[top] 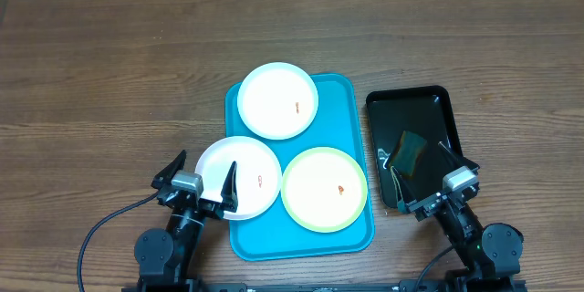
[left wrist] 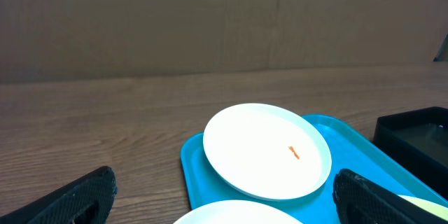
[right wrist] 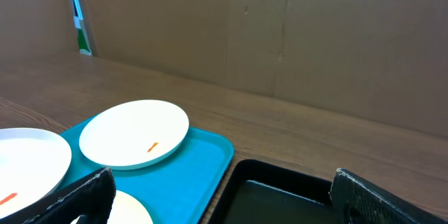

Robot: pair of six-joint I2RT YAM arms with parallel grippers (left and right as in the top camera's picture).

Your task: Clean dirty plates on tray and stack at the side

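Three plates lie on the turquoise tray [top: 351, 105]. A white plate [top: 278, 100] sits at the tray's far end, also seen in the left wrist view [left wrist: 266, 150] and right wrist view [right wrist: 133, 133]. A second white plate [top: 251, 169] overhangs the tray's left rim. A pale yellow-green plate [top: 324, 189] is at the near right. Each carries a small orange-red speck. My left gripper [top: 203, 181] is open and empty at the near-left plate's edge. My right gripper [top: 422, 175] is open and empty over the black tray's near end.
A smaller glossy black tray [top: 438, 114] stands right of the turquoise tray and holds a dark sponge-like pad [top: 411, 151]. Bare wooden tabletop [top: 109, 82] stretches to the left and back. A brown cardboard wall [left wrist: 210, 21] stands behind the table.
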